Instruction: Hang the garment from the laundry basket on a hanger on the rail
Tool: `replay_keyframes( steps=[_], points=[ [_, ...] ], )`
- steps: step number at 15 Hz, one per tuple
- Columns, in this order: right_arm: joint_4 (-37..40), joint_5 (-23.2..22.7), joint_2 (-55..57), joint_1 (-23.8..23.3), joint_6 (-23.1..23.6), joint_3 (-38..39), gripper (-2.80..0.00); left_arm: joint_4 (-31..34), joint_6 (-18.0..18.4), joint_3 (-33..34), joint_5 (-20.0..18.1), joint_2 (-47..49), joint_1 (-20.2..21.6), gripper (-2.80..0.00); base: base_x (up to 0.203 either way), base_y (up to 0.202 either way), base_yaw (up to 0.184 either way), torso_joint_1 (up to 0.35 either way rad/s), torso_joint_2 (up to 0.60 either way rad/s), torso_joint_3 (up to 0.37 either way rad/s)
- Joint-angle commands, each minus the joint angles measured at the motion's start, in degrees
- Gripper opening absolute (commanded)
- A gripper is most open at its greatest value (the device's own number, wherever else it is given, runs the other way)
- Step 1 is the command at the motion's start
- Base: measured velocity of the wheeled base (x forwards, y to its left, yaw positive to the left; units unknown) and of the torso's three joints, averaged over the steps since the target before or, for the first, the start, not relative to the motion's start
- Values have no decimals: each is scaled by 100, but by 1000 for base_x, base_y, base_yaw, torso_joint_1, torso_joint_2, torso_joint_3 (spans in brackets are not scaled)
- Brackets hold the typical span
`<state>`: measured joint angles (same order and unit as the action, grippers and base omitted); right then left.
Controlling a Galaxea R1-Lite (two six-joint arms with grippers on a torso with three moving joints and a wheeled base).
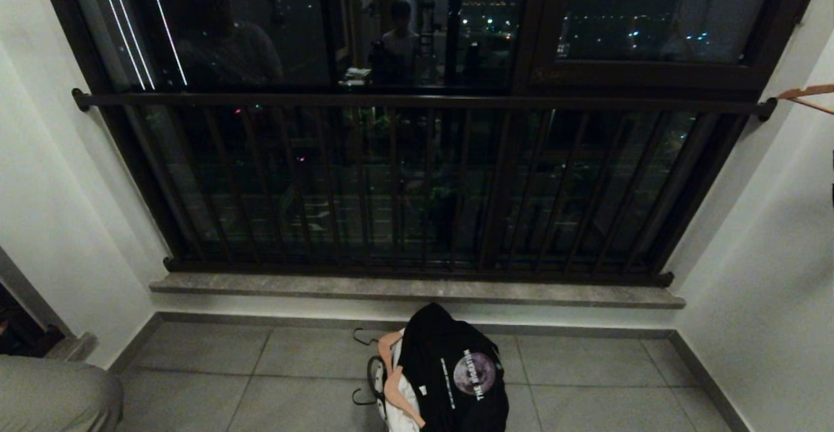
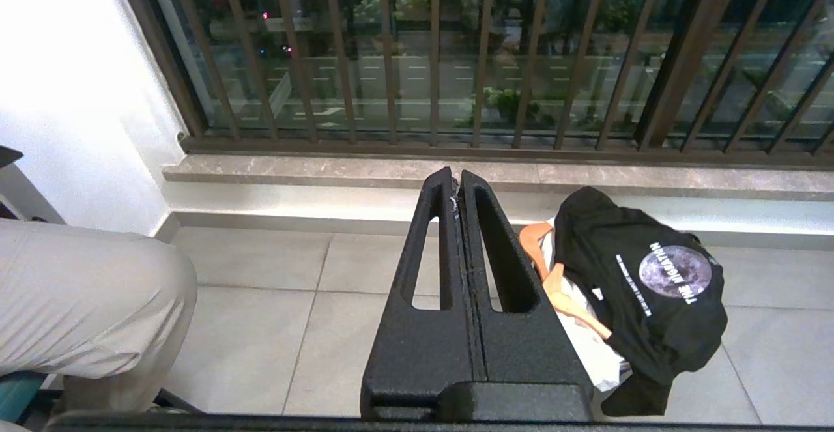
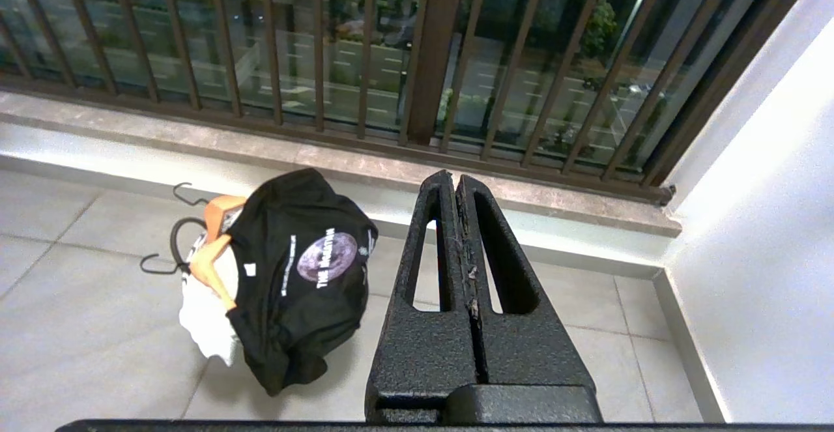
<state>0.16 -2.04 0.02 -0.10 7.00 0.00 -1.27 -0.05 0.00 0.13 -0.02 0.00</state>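
The basket is set on the tiled floor near the railing, draped with a black garment; orange hangers are laid on it. Both the left gripper and the right gripper are held closed and empty, apart from the basket.

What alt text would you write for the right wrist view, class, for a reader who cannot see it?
A black T-shirt with a round moon print is draped over a white laundry basket on a grey tiled floor, orange hangers poking out. The shut right hand fills the foreground before a dark balcony railing.
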Motion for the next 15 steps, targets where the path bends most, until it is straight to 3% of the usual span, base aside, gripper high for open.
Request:
replay_keyframes(
  steps=[1, 8, 15],
  points=[
    [2, -3, -2, 1, -5, 0, -280, -5, -4, 44, 4, 2, 0, -280, 0, 0, 0, 0, 0, 0],
    [2, 1, -2, 1, -58, 0, -280, 4, 22, 35, 4, 2, 0, -280, 0, 0, 0, 0, 0, 0],
    [2, 1, -2, 1, -58, 0, -280, 4, 22, 35, 4, 2, 0, -280, -1, 173, 0, -1, 1, 3]
  ],
)
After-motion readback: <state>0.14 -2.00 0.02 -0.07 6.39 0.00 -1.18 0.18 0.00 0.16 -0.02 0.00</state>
